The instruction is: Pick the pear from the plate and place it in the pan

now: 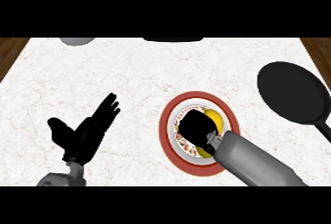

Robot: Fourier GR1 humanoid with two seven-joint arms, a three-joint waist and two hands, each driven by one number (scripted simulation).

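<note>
This is a kitchen. The work surface is a white marble-patterned bench (97,74) with faint reddish veining, the kind of top fitted in a home cooking space, and dark brown wood (12,50) shows beyond its left and right edges. Cookware and tableware lie on it: a black round frying pan with a long handle (292,94) near the right edge, and a round ceramic plate with a red rim and patterned white centre (169,131) toward the near edge. A grey rounded object (77,41) and a dark object (171,40) sit cut off at the far edge; what they are cannot be told.
</note>
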